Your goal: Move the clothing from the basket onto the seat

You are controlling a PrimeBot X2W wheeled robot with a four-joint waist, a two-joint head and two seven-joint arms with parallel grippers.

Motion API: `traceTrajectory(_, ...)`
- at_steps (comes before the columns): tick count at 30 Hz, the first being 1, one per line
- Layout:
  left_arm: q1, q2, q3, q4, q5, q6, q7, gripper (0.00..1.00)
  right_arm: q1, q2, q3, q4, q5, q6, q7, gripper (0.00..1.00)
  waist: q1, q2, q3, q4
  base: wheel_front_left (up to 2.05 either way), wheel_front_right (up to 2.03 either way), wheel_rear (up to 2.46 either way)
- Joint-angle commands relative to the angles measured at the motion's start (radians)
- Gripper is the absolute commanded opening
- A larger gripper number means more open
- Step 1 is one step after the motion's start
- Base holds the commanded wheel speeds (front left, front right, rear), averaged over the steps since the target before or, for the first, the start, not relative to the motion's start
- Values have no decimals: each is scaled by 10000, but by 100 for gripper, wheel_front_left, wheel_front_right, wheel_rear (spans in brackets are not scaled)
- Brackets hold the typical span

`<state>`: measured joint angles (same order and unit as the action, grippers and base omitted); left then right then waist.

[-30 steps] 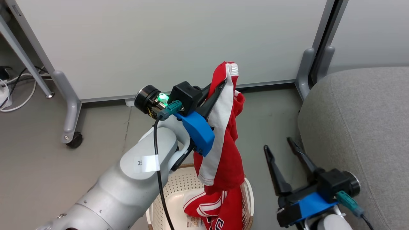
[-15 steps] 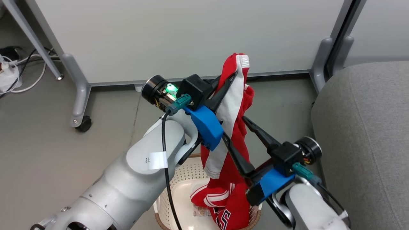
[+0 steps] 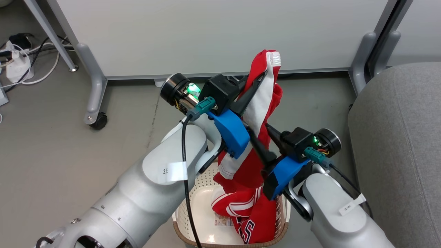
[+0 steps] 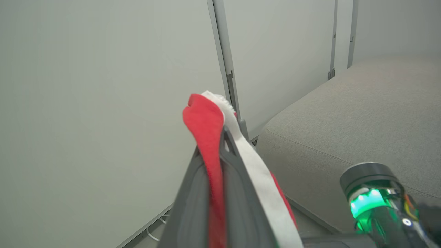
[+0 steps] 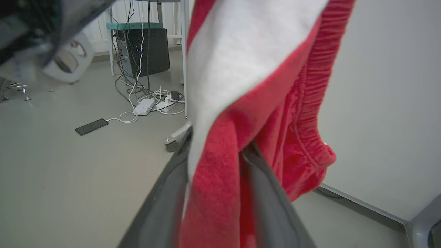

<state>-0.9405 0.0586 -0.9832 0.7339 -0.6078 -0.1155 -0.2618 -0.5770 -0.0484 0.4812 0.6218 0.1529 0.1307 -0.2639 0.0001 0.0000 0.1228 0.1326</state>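
Our left arm comes in from 7 o'clock in the head view, its pale forearm angled up across the frame and the wrist bent so the left gripper [image 3: 262, 76] points towards 1 o'clock, high above the basket [image 3: 201, 181]. Its jaws are closed tight on the clothing [image 3: 241, 174]. In the left wrist view we see a fold of red fabric pinched between the two dark fingers [image 4: 193, 193], with the white stripe lying over the right one. The garment hangs straight down from that grip, and its lower end reaches into the basket at 6 o'clock.

Our right arm rises from 5 o'clock, elbow low beside the basket and wrist turned so the right gripper [image 3: 256, 130] points to 10 o'clock, into the hanging cloth just below the left wrist. Its jaws stand partway apart, one on each side of the red fabric, as the right wrist view [image 5: 220, 146] shows. We cannot tell whether they press on the cloth.

A second red garment [image 3: 237, 204] with white stripes and lettering lies inside the basket. The grey seat [image 3: 396, 137] fills the 3 o'clock side, with no clothing on the part we see. The basket stands on the floor [image 3: 51, 155] just beside it.
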Motion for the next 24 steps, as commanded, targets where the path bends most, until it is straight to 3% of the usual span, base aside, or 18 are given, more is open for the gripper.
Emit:
traceTrajectory(1,-98,-13,57,-9,0,-38,-48,0,-283,-32,6,47,130,1,-11,0,-1,0,-1,2,0,0,0)
traceTrajectory(15,33,-44,210,223,-14,-67,-48,0,-308,-32,34,43,209,1,-10,0,-1,0,-5,-113,0,0,0)
traceTrajectory(16,8,-52,216,219,-7,-73,-48,93,-315,-32,25,30,199,1,-10,0,-1,0,5,-121,0,0,0)
traceTrajectory(17,-13,-59,251,184,-1,-70,-48,100,-325,-32,7,20,193,1,-10,0,-1,0,16,-124,0,0,0)
traceTrajectory(24,87,-64,378,114,150,-32,-48,100,-249,-32,-63,-92,197,1,-10,0,-1,0,56,-136,0,0,0)
